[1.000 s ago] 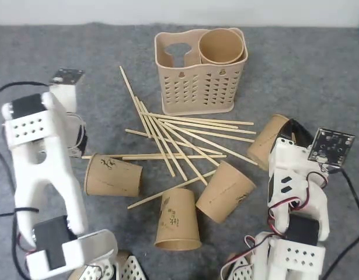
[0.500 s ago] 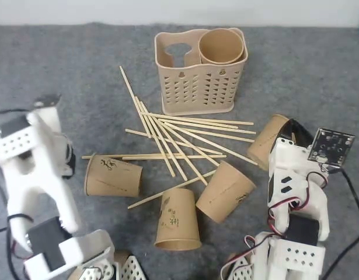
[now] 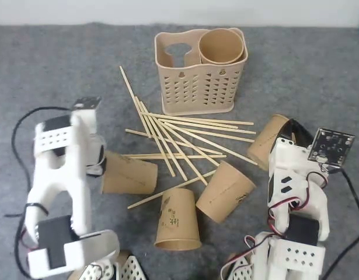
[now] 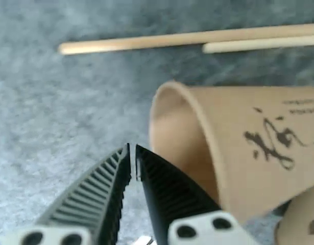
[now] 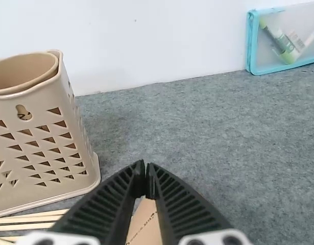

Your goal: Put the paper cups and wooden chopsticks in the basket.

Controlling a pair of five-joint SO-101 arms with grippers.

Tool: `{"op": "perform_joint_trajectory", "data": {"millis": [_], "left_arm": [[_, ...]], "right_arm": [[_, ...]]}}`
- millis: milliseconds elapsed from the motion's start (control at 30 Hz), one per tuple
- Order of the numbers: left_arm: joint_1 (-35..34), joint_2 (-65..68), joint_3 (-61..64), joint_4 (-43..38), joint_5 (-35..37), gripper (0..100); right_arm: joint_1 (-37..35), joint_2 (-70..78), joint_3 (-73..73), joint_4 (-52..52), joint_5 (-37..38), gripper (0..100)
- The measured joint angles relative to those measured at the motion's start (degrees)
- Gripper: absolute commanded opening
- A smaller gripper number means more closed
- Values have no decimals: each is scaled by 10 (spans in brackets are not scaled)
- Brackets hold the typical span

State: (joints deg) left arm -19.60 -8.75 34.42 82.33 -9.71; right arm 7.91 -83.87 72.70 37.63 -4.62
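Here the left arm (image 3: 65, 157) has swung back in from the left, and the paper cup (image 3: 132, 175), lying nearer the arms than the basket (image 3: 197, 87) and off its left corner, has slid slightly rightward. The left gripper (image 4: 132, 150), fingers pressed together and holding nothing, sits at the cup's rim, so a grasp probably comes next. The cup lies sideways, long axis left-to-right, mouth facing that gripper. The right gripper (image 5: 145, 171) is likewise closed.

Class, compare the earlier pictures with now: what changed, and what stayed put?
The left arm swung outward, then back in; its shut left gripper is now at the mouth of the lying cup, which seems nudged toward the chopsticks. The right arm, basket and other cups stayed.
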Motion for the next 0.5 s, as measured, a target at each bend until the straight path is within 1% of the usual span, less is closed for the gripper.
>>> {"op": "perform_joint_trajectory", "data": {"millis": [100,233,367,500], "left_arm": [[47,0,-33,15,28,12],[110,0,-103,60,76,12],[172,0,-159,91,91,12],[234,0,-177,97,105,12]], "right_arm": [[0,0,0,0,0,8],[0,0,0,0,1,8],[0,0,0,0,4,8],[0,0,0,0,5,8]]}}
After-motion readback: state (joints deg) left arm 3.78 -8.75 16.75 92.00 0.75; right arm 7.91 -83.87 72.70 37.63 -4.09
